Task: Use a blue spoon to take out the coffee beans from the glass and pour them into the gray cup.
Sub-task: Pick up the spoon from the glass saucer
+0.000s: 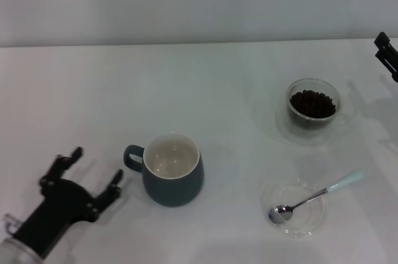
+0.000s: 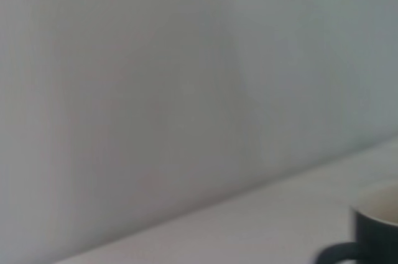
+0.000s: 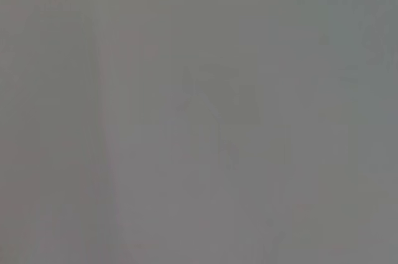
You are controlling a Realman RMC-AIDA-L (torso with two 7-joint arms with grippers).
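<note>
The gray cup (image 1: pixel 172 170) stands at the front middle of the white table, empty, its handle toward my left gripper; its edge shows in the left wrist view (image 2: pixel 373 233). My left gripper (image 1: pixel 96 170) is open and empty, moving just above the table just left of the cup. The glass (image 1: pixel 313 109) with coffee beans (image 1: pixel 312 103) stands at the right. The blue spoon (image 1: pixel 314 197) lies across a flat clear saucer (image 1: pixel 294 209) in front of the glass. My right gripper (image 1: pixel 387 55) shows only at the right edge, beyond the glass.
The white table (image 1: pixel 205 83) runs back to a pale wall. The right wrist view shows only a plain gray surface.
</note>
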